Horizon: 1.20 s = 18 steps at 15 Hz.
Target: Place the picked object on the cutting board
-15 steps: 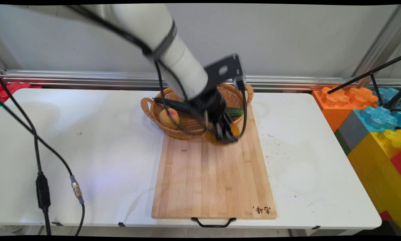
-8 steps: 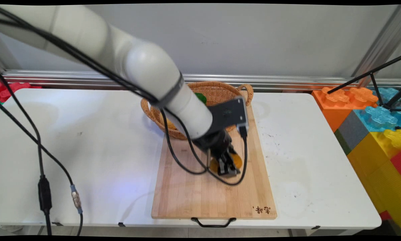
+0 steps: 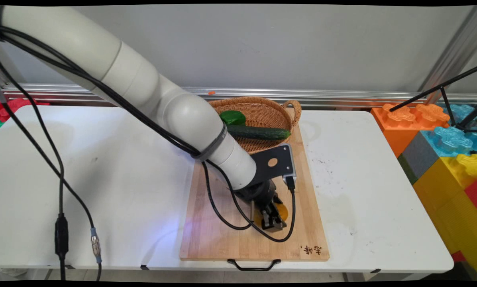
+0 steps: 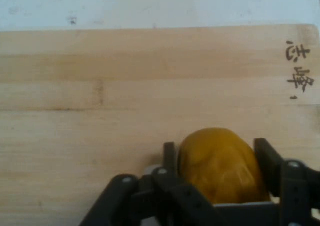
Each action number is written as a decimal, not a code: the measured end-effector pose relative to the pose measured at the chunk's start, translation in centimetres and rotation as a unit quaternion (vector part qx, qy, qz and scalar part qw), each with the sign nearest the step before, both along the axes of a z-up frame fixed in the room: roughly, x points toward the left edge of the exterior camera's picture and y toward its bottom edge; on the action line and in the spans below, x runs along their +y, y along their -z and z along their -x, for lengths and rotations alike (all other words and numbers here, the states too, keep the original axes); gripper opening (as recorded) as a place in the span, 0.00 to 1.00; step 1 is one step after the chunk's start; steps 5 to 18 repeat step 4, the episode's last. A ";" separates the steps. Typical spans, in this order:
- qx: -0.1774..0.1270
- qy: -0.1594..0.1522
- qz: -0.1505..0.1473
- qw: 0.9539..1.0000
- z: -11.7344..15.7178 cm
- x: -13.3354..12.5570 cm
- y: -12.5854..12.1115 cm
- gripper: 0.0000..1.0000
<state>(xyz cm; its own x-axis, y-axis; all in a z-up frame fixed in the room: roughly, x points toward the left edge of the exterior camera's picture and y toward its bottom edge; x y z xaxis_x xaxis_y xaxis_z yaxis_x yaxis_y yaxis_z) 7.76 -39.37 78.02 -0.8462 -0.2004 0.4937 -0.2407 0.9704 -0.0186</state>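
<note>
The gripper [image 3: 273,218] clamps an orange fruit [image 4: 220,166] just above the cutting board [image 3: 222,235], the basket [image 3: 262,113] well behind it.

Two dark Chinese characters, followed by a small mark, are burned into the near right corner of the wooden cutting board [image 3: 254,235] on the white table [image 3: 103,179]. In the hand view the same characters [image 4: 296,69] stand at the board's right edge; they look like "志峰".
</note>
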 end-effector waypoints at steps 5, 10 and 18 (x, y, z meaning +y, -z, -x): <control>0.004 0.005 0.000 1.000 0.0 0.0 0.0 1.00; 0.004 0.005 0.000 1.000 0.0 0.0 0.0 1.00; 0.004 0.005 0.000 1.000 0.0 0.0 0.0 1.00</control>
